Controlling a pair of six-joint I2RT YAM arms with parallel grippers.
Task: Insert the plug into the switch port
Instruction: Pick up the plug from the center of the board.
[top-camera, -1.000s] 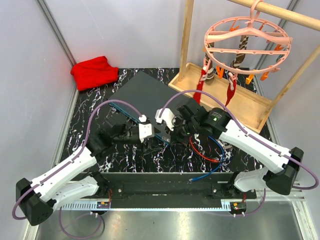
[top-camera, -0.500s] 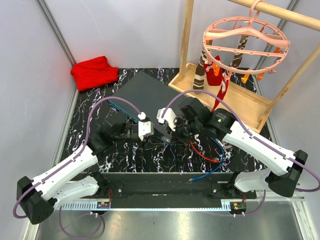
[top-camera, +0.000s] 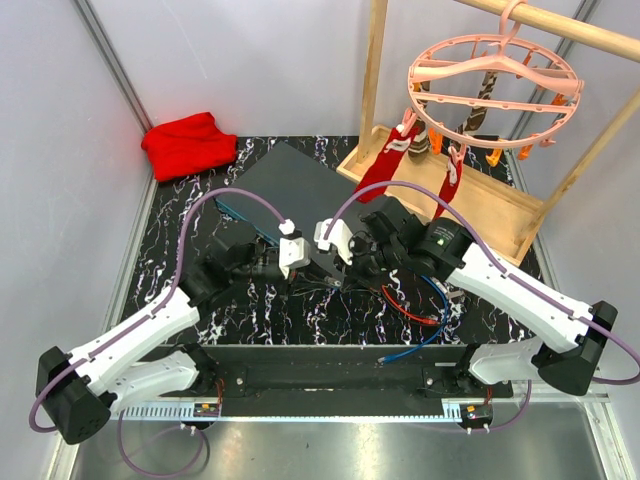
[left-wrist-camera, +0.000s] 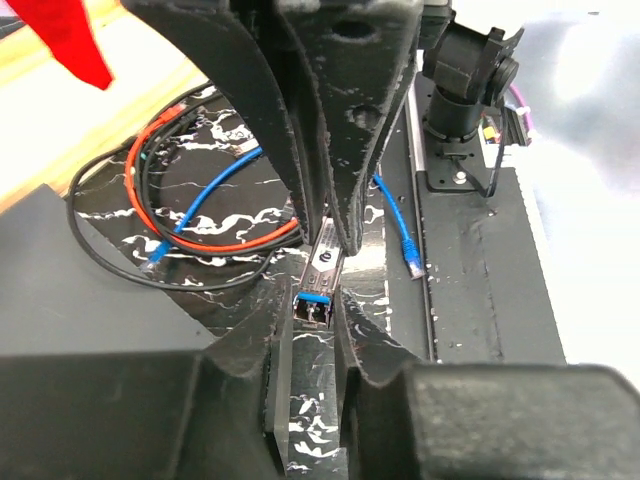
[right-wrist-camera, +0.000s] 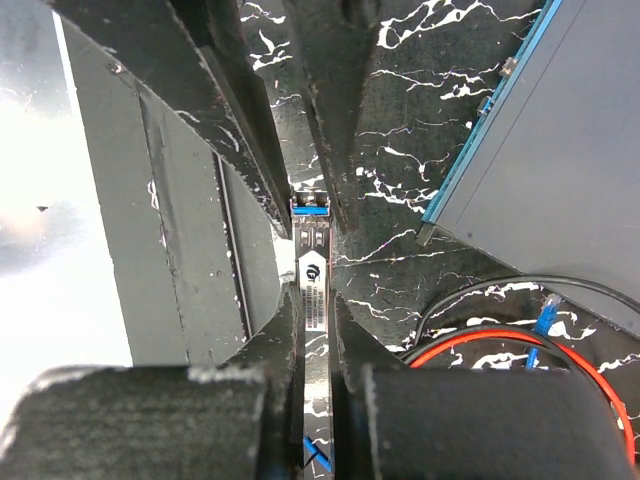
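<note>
Right fingers (right-wrist-camera: 283, 335) pinch silver plug (right-wrist-camera: 313, 280); left fingers (left-wrist-camera: 255, 335) clamp its blue tip; switch (right-wrist-camera: 560, 150) dark grey, teal-edged.

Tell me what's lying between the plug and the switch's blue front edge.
Nothing but bare marbled tabletop lies between the plug and the switch; the right wrist view shows it.

**Three Cameras, One Shared Centre**

The top external camera looks steeply down from above and behind the arm bases, far enough back to take in the whole table (top-camera: 180, 215). The left wrist camera sits very close and faces roughly 3 o'clock in that overview. The right wrist camera, equally close, faces roughly 9 o'clock. Both wrist views share the plug (left-wrist-camera: 322, 270) and the red cable (left-wrist-camera: 200, 240). The right wrist view also catches the switch (right-wrist-camera: 570, 150) at its 2 o'clock.
</note>
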